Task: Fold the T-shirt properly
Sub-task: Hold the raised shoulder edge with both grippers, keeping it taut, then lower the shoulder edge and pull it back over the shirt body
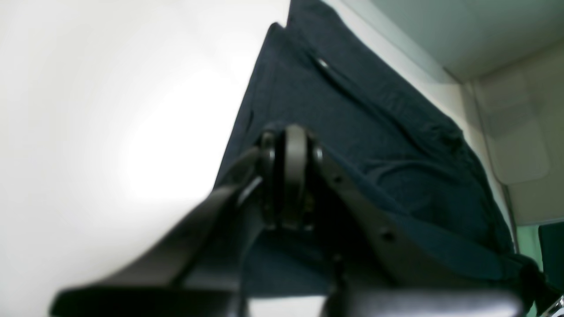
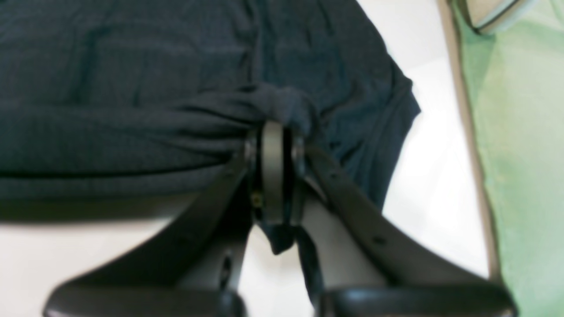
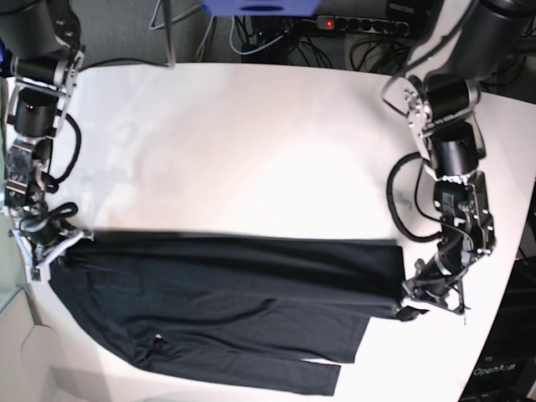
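L grip point(image 1: 291, 176) pads hidden in T-shirt point(image 3: 234, 310) fold

Two black-and-silver arms point(image 3: 448, 167), looping black cables point(image 3: 400, 205), screwed black hands point(image 2: 273, 167).

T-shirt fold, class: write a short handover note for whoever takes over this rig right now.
Left gripper: shut on the T-shirt at one end of its top edge.
Right gripper: shut on the opposite end; fabric bunched in the jaws.
Shirt lies on the white table, stretched between both arms, one lengthwise fold seemingly made.
Left: probably further folds, then release.
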